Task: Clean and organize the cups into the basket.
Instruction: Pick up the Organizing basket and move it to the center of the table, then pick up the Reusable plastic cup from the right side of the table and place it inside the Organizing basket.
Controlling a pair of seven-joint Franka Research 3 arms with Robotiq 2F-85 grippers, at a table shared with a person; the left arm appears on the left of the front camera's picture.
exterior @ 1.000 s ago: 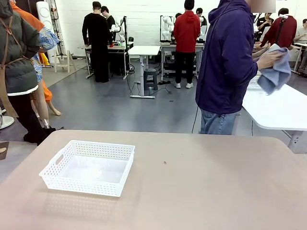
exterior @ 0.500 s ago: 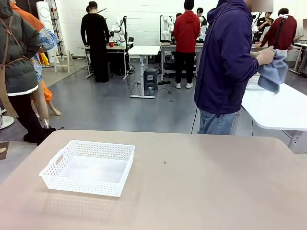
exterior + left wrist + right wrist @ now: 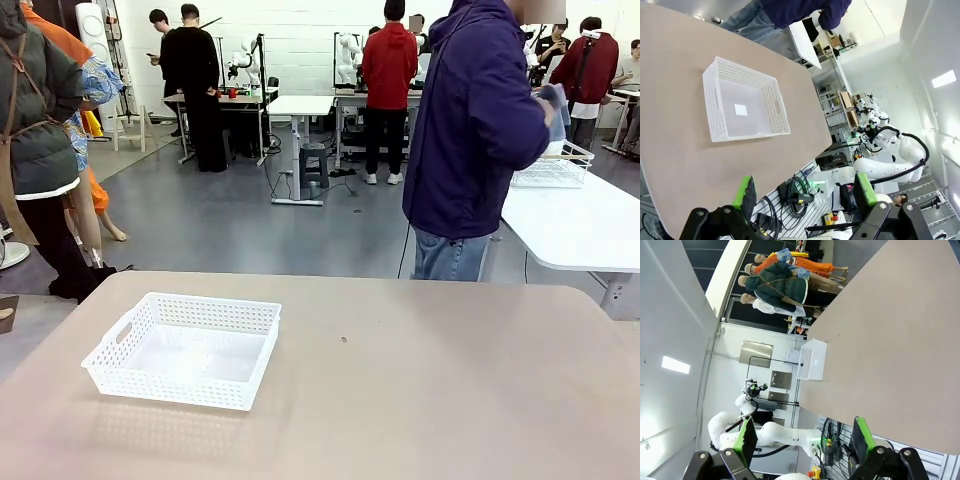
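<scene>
On the tan table (image 3: 450, 400), toward the robot's left side, the basket (image 3: 185, 350) sits flat and upright. It is a shallow white tray with lattice walls, and a cut-out handle shows in its left wall. It lies close to the far edge, in the far-left part of the tabletop.

In the left wrist view the same basket (image 3: 745, 107) lies ahead of the left gripper (image 3: 805, 192), well apart from it, with a small pale square on its floor. The gripper hangs above the table's edge with its green pads (image 3: 746, 192) spread wide and clear of any object.

The right gripper (image 3: 804, 437) is likewise wide open – its two green pads (image 3: 861, 435) stand far apart over the bare tabletop. In this rolled view the basket (image 3: 811, 360) is small and far off, near the table's other end.

Across the table a person in a dark purple hooded top and jeans (image 3: 475, 130) stands turned away toward a white side table (image 3: 580, 225). A blue-grey cloth (image 3: 555, 108) shows at chest height in front of them, mostly hidden by the body, so the grip on it cannot be made out. A white wire basket (image 3: 553, 168) rests on that side table, just beside the person.
</scene>
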